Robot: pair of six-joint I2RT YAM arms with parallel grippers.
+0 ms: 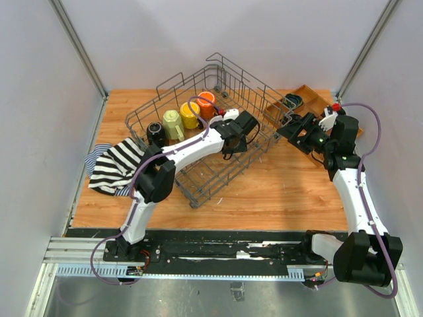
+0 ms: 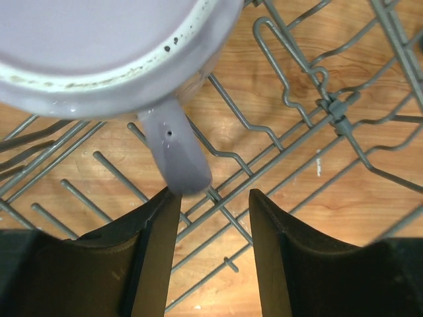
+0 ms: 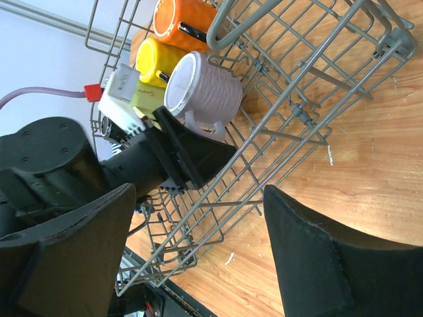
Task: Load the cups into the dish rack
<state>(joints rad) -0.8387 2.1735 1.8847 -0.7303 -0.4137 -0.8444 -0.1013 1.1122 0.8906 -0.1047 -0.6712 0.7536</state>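
The lavender mug (image 2: pixel 99 53) is seen upper left in the dish rack (image 2: pixel 328 105) — left gripper (image 2: pixel 215 201) and right gripper (image 3: pixel 199 198) are parted, nothing clamped.

Pale wooden table (image 1: pixel 284 195) between white walls. Large grey wire dish rack (image 1: pixel 213 185) sits cornerwise at centre back. Four mugs in a row along its left side: black mug (image 1: pixel 156 133), pale cream-yellow mug (image 1: pixel 173 124), yellow mug (image 1: pixel 190 115), orange mug (image 1: pixel 206 104).

Left gripper (image 1: pixel 226 127) is inside the rack, close by the orange mug; jaws partly open.

Right gripper (image 1: pixel 291 129) is over the table at the rack's right corner.

Black-and-white striped cloth (image 1: pixel 116 165) lies left of the rack. Brown wooden tray (image 1: pixel 310 99) with black coils (image 1: pixel 292 101) is at back right.
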